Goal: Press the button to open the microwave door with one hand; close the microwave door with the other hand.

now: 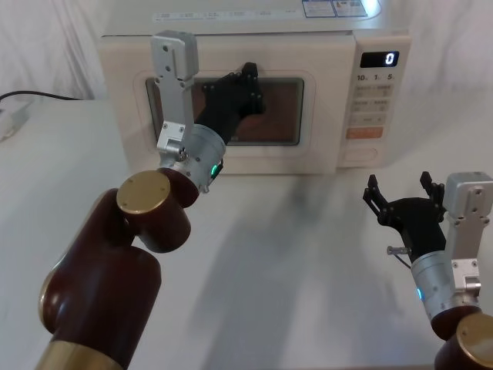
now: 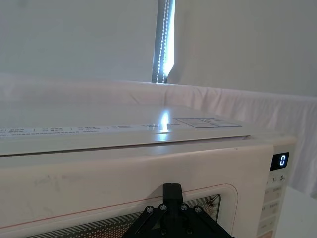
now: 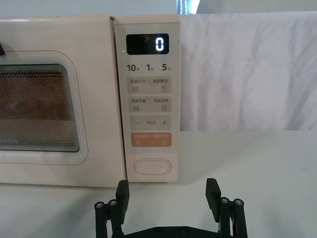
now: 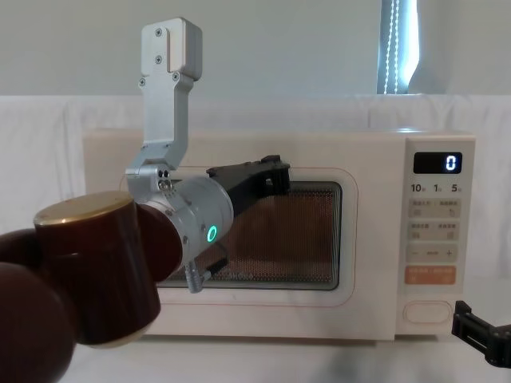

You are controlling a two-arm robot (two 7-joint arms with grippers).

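Microwave door slightly ajar, left gripper right up against the glass

The microwave door (image 1: 223,112) stands slightly out from the keypad panel (image 3: 148,99) at the far side of the white table (image 1: 293,254). The left gripper (image 1: 248,77) is up at the window; its fingers are shut. The button (image 3: 153,166), lowest on the panel at right, is untouched. The right gripper (image 3: 167,191) hovers near-right with fingers spread, apart from it.
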